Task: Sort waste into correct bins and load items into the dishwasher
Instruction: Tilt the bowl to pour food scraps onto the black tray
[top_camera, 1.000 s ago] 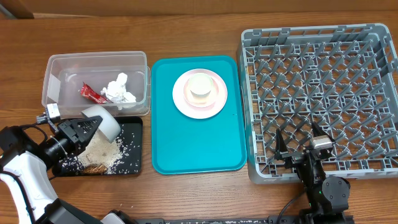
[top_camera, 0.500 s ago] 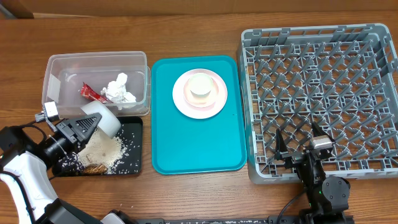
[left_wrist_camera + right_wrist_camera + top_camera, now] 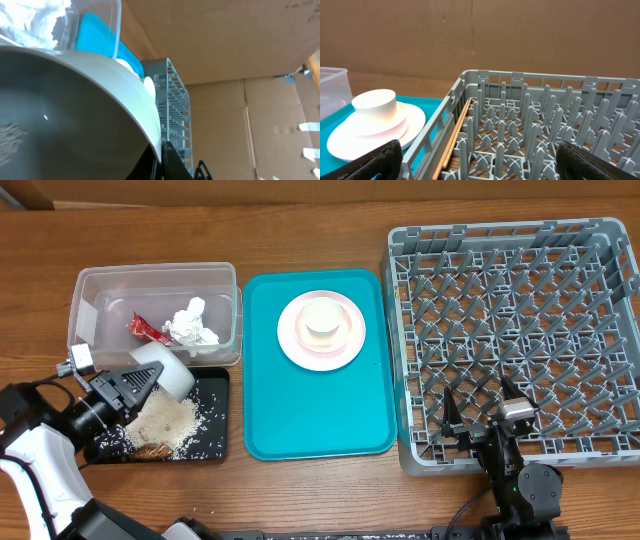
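Claws: left claw (image 3: 150, 381) pinching tilted white bowl (image 3: 172, 376) by rim, rice (image 3: 172, 423) and black tray (image 3: 219, 394) just beneath; right claw (image 3: 477, 413) spread wide, dish rack (image 3: 500, 233) directly ahead.

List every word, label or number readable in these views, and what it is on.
No readable text in any view.
Red wrapper in the clear tub: any print is too small to read.
Rack and teal tray: no markings visible.
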Robot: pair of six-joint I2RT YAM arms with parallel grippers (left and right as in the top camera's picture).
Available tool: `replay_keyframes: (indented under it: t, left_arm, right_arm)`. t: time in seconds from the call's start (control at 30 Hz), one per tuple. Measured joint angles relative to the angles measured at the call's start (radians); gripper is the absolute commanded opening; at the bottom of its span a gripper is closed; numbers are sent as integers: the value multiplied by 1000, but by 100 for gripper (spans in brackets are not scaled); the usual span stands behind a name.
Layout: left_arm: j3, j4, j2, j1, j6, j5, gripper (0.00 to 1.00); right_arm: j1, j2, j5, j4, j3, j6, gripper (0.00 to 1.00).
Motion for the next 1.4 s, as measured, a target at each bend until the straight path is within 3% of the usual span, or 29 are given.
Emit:
replay_keyframes:
  t: [0.7, 1.07, 1.4]
  left_arm:
    - [0, 2, 0, 2, 6, 20, 4]
    - [0, -21, 0, 1, -6, 159, 4]
    - [-2, 8, 0, -8, -100, 152, 4]
  right_arm:
    - [0, 0, 0, 0, 0, 0, 100]
    - [0, 0, 0, 0, 0, 1, 100]
    - [0, 0, 0, 0, 0, 0, 100]
